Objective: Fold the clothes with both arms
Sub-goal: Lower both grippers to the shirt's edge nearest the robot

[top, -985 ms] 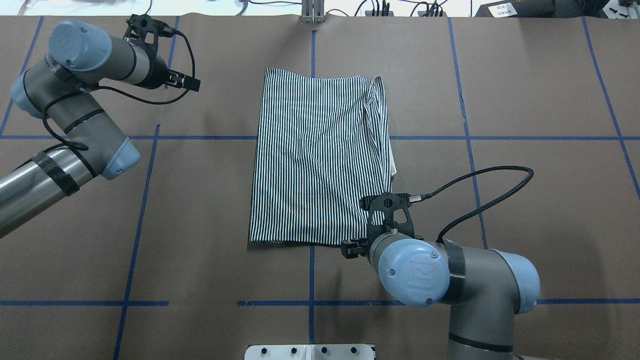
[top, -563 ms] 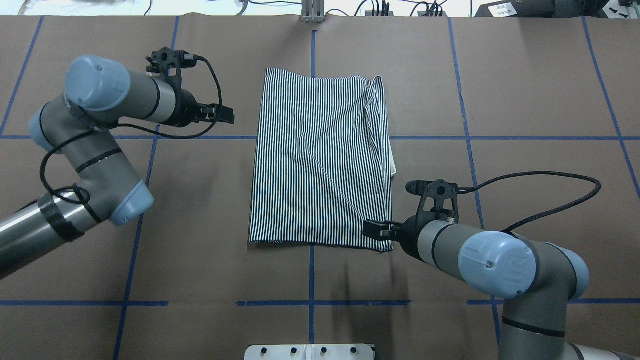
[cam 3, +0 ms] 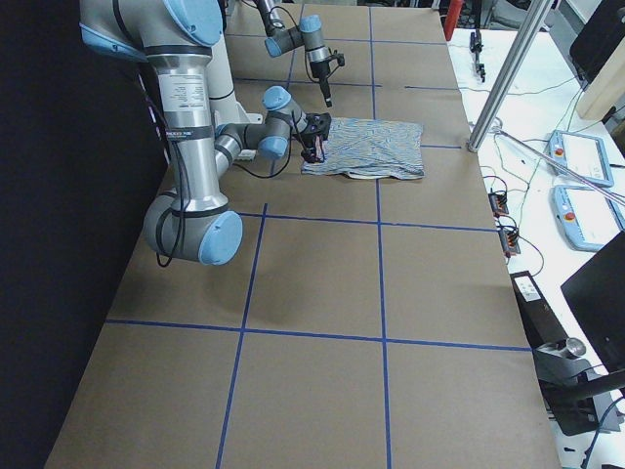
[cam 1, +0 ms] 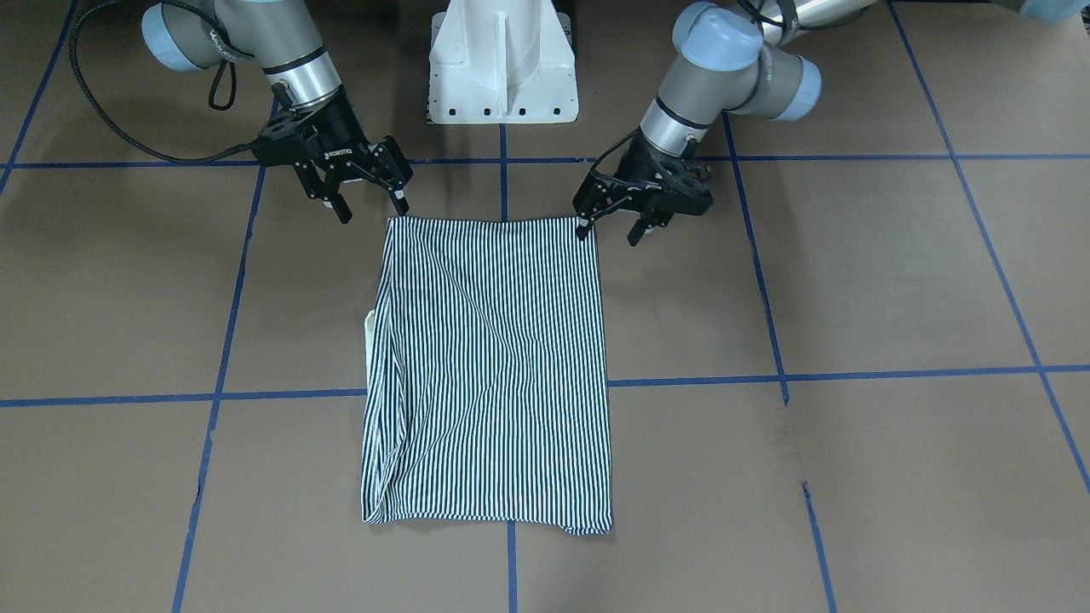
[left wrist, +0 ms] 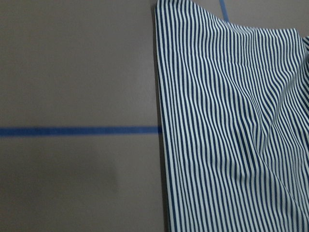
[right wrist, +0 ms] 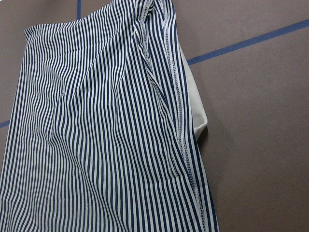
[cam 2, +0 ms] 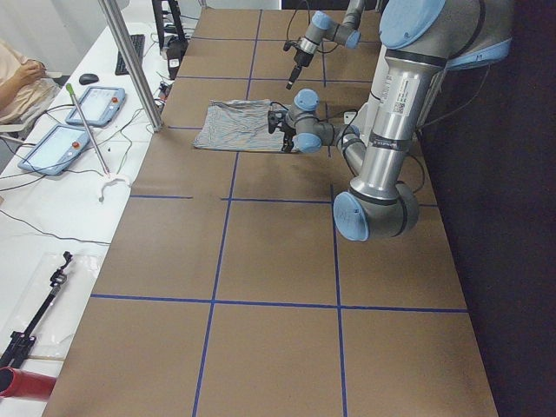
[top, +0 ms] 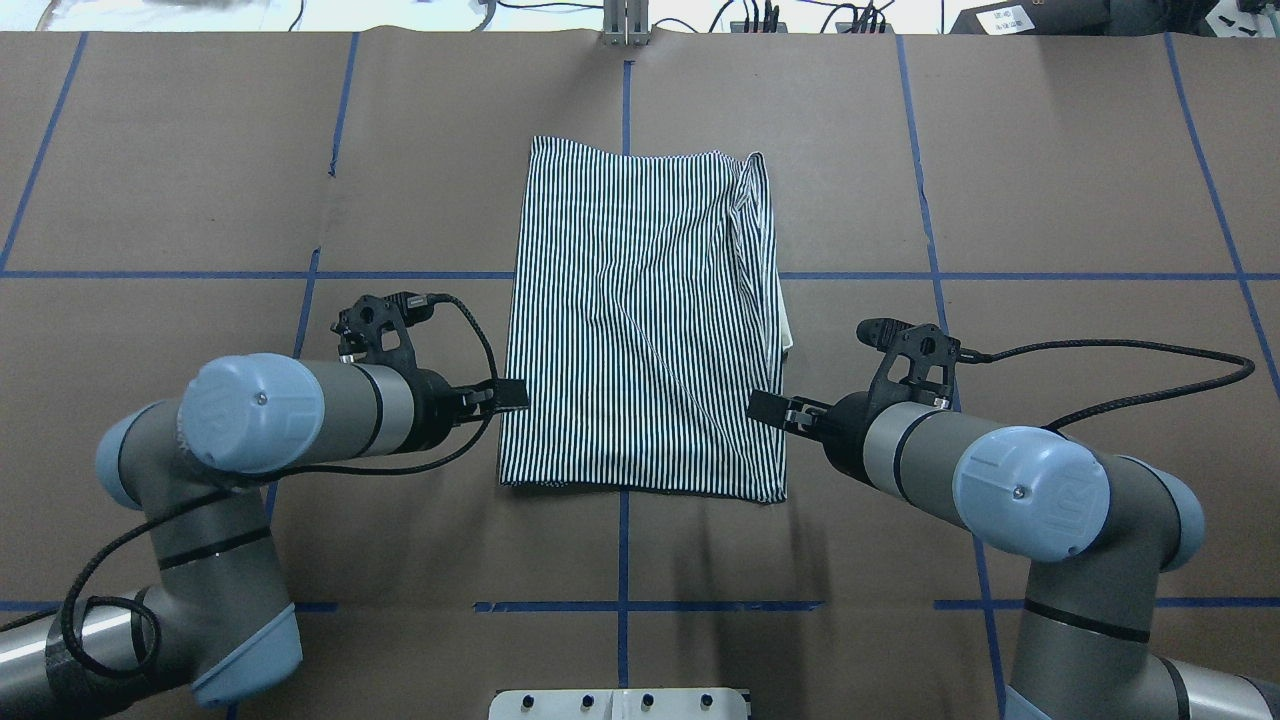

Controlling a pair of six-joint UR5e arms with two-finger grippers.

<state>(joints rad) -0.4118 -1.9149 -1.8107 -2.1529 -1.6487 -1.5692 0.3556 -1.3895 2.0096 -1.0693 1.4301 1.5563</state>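
Note:
The striped polo shirt lies flat on the table, folded into a tall rectangle, and also shows in the front view. A bit of its white collar pokes out at the right edge. My left gripper is open and empty at the shirt's left edge by the near corner; in the front view one finger is at that corner. My right gripper is open and empty at the near right corner, as the front view also shows. The wrist views show only the shirt and the table, with no fingers in sight.
The brown table is marked with a blue tape grid. The white pedestal base stands at the near edge between the arms. A metal post and tablets stand on the operators' side beyond the far edge.
My left arm has swung from the far left of the table down to the shirt's near left corner. My right gripper has moved from the near hem to the right edge.

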